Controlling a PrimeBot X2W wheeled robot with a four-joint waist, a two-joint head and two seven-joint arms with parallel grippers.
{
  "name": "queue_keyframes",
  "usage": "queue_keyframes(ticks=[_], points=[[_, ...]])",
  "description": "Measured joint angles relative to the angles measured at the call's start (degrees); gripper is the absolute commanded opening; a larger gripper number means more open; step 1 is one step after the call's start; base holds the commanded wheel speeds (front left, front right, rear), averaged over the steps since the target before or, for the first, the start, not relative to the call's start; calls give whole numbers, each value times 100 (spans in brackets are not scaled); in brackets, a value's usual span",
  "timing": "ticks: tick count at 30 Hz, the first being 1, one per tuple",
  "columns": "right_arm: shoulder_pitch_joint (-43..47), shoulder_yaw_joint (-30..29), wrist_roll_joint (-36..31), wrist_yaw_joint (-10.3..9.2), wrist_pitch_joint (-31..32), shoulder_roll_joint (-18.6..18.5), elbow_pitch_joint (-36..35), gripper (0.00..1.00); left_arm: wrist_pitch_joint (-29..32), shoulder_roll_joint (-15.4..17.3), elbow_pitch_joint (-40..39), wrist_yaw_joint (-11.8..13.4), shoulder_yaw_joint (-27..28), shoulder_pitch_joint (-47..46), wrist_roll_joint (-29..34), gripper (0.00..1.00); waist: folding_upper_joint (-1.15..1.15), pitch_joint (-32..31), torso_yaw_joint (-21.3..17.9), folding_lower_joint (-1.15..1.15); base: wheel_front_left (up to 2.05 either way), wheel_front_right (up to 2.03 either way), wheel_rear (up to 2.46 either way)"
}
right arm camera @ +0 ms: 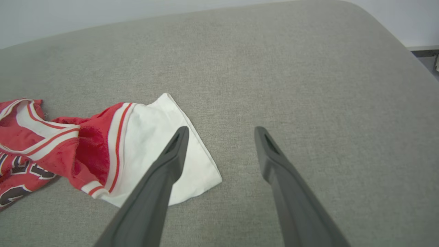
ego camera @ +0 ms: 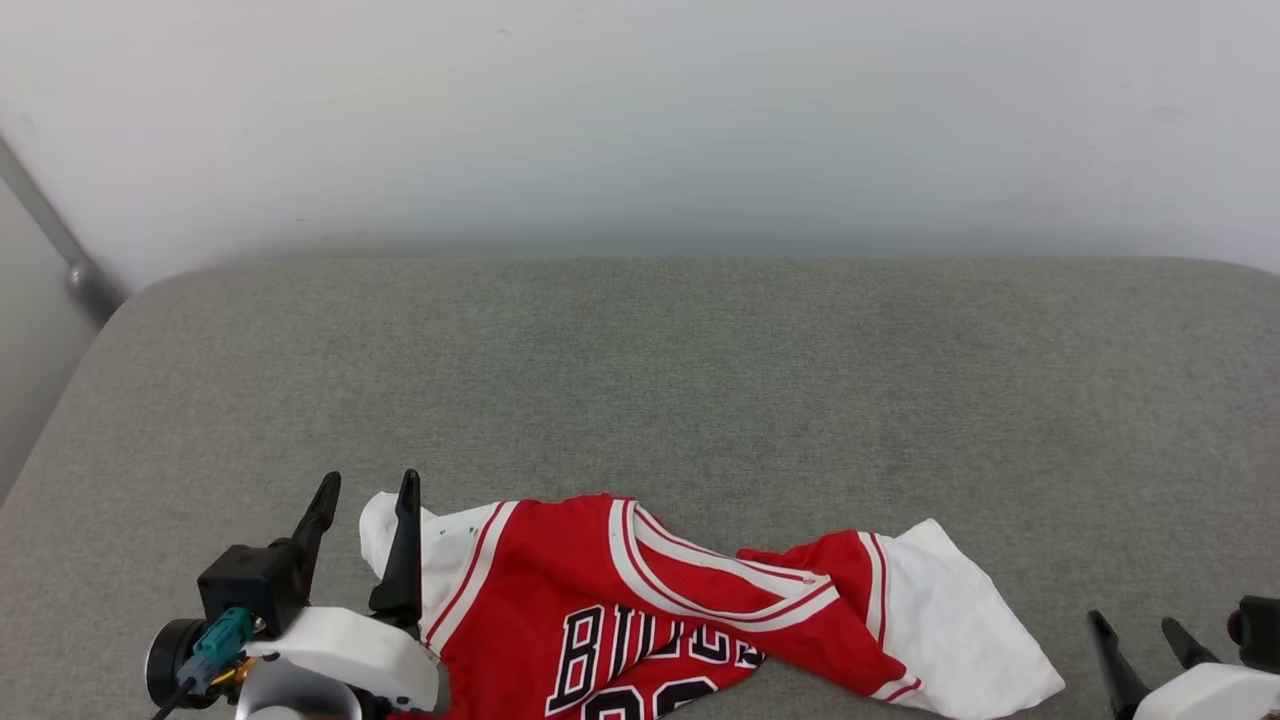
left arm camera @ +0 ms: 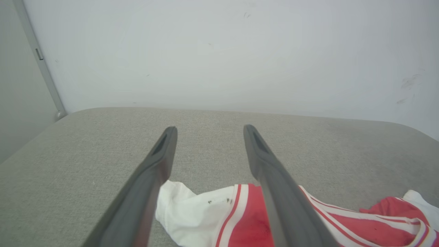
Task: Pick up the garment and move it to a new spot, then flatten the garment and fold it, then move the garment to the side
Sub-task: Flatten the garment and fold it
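Observation:
The garment [ego camera: 640, 590], a red jersey with white sleeves, striped trim and black lettering, lies crumpled along the near edge of the grey cushioned surface [ego camera: 700, 380]. My left gripper [ego camera: 368, 490] stands open over the jersey's white left sleeve [left arm camera: 192, 212], one finger on each side of the sleeve's end, holding nothing. At the lower right my right gripper [ego camera: 1135, 622] is open too, just right of the white right sleeve [right arm camera: 154, 144]; its left finger [right arm camera: 171, 154] is a little right of that sleeve's edge. The garment's lower part runs out of view.
A pale wall [ego camera: 640, 120] rises behind the grey surface. A grey metal bar [ego camera: 50, 230] slants down at the far left corner. The surface's rounded right edge [right arm camera: 404, 44] drops toward a floor.

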Motion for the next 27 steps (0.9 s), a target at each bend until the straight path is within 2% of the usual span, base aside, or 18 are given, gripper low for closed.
queue_keyframes(ticks=[5, 9, 18, 19, 20, 21, 27], points=[[1, -77, 377, 0, 1238, -326, 292, 100, 0, -58, -393, 59, 67, 193, 187, 100, 0, 73, 174, 0, 0, 0, 0], [-79, 96, 638, 0, 2168, -624, 389, 100, 0, -140, -645, 79, 82, 190, 321, 100, 0, 273, 315, 0, 0, 0, 0], [-610, 446, 1021, -1, 2939, -936, 939, 100, 0, -350, -799, 3, 189, -34, 571, 100, 0, 897, 616, 1, 0, 0, 0], [-650, 459, 1093, -1, 2998, -976, 989, 42, 0, -364, -783, -3, 207, -46, 583, 100, 0, 938, 647, 1, 0, 0, 0], [-664, 459, 1163, -3, 3016, -990, 1026, 6, 0, -371, -764, -20, 226, -47, 583, 100, 0, 972, 673, 1, 0, 0, 0], [-676, 467, 1202, -3, 3020, -1013, 1051, 0, 0, -385, -745, -34, 252, -47, 586, 100, 0, 998, 693, 0, 0, 0, 0], [-793, 573, 1285, -1, 2821, -1074, 1056, 0, 52, -331, -530, -97, 398, 52, 475, 100, 0, 944, 595, 1, 0, 0, 0]])
